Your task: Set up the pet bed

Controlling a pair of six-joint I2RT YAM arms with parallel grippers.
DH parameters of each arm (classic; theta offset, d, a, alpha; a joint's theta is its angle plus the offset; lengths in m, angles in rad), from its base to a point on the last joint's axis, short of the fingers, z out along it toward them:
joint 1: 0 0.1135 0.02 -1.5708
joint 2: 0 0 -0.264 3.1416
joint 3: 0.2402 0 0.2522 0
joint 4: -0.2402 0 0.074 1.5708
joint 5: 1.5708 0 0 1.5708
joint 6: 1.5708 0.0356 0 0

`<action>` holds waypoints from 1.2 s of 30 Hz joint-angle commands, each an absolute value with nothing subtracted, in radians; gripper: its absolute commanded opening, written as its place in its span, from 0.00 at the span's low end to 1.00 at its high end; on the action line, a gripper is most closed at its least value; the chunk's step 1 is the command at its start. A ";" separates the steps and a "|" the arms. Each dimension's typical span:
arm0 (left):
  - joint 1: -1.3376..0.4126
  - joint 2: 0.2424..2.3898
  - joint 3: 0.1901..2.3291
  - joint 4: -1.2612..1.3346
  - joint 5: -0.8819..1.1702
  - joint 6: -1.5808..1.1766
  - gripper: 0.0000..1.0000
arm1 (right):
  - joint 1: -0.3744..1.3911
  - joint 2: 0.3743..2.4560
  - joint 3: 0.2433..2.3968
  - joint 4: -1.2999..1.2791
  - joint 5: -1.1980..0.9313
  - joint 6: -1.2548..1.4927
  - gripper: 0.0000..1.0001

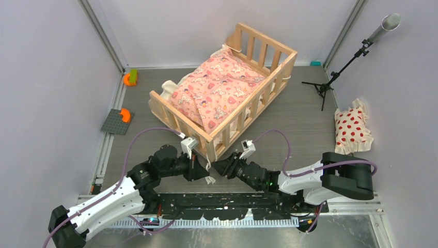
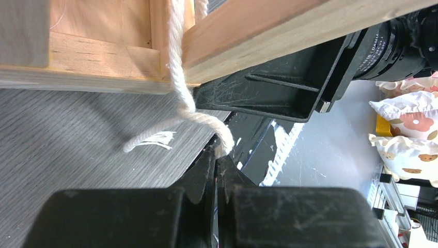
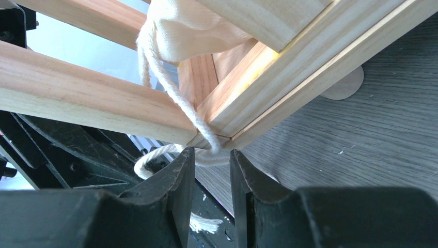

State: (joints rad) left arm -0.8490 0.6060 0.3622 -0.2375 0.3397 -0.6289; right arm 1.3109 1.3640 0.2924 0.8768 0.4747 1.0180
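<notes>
The left gripper has its fingers pinched tight on the end of a cream tie cord, just under the near corner of the pet bed. The right gripper has its fingers apart, with the same cord crossing just past the tips and nothing held. The bed sits on the grey table with the pink cartoon-print cushion laid inside. I'd say this corner tie is only loosely crossed, not yet snug. The red-dotted pillow lies well apart by the right wall, not yet placed.

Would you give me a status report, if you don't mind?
Left gripper shut on cream tie. Right gripper open beside it. Pet bed upright, cushion inside.
</notes>
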 commanded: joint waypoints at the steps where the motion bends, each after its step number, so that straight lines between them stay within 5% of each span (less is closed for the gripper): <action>1: -0.851 0.600 0.362 -0.218 0.331 -0.630 0.00 | 1.294 1.367 0.276 0.947 0.515 0.988 0.36; 6: -0.851 0.604 0.360 -0.213 0.331 -0.630 0.00 | 1.267 1.378 0.267 1.001 0.492 0.931 0.29; 19: -0.852 0.585 0.358 -0.227 0.322 -0.629 0.00 | 1.227 1.471 0.264 1.186 0.365 0.831 0.30; 30: -0.852 0.581 0.346 -0.213 0.315 -0.634 0.00 | 1.225 1.462 0.265 1.170 0.358 0.826 0.02; 36: -0.851 0.553 0.316 -0.135 0.311 -0.664 0.00 | 1.227 1.441 0.262 1.102 0.323 0.838 0.01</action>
State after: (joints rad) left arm -0.8490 0.5762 0.3313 -0.2256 0.3210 -0.6407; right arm 1.2339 1.4696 0.2577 1.1141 0.3233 0.8532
